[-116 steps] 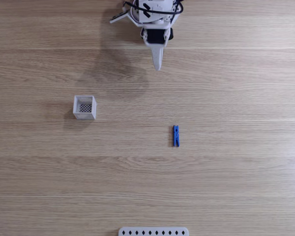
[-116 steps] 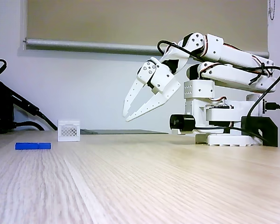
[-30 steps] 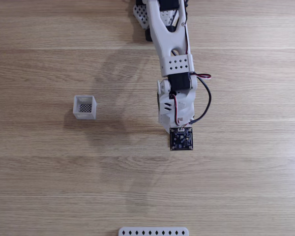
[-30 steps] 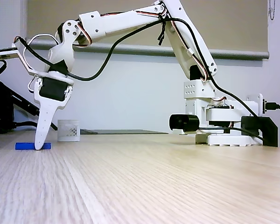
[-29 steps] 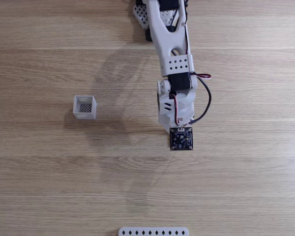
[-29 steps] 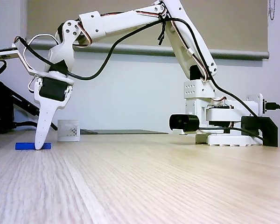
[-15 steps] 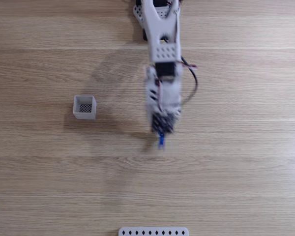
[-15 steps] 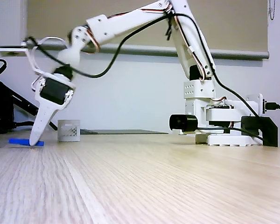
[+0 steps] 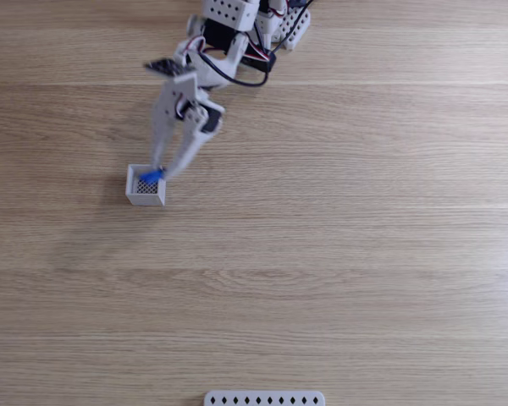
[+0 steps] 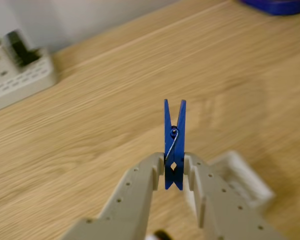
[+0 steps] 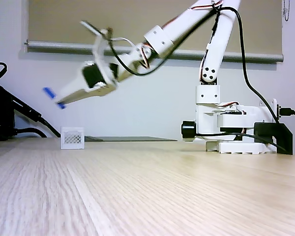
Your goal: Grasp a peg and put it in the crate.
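Between the fingers of the gripper (image 10: 174, 172), closed on its lower half, the blue peg (image 10: 174, 142) stands upright in the wrist view. Seen from the side, it hangs high above the crate (image 11: 72, 137). From above, its tip overlaps the crate's (image 9: 146, 186) rim; the fingers hide the rest

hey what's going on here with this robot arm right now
A small white robot arm is carrying a blue clothes peg, pinched between the fingers of its gripper. In the side-on fixed view the peg is held up in the air, well above the little white crate on the wooden table. From above, the peg sits over the crate's top edge. It hasn't been let go yet.
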Robot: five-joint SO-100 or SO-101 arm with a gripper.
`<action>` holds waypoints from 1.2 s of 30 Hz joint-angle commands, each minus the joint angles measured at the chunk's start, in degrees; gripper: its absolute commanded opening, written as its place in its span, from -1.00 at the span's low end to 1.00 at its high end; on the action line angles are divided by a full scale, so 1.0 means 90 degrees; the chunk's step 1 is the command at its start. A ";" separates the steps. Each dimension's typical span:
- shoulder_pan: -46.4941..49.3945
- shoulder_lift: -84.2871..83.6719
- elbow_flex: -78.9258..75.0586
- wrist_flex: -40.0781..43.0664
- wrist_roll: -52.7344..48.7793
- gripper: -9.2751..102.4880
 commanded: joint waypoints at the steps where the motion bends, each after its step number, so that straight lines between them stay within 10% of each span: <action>1: 0.0332 0.0430 0.0166 -0.0996 -0.0088 -0.84; 36: 0.0625 -0.1934 -0.0518 -0.1904 -0.0049 -0.63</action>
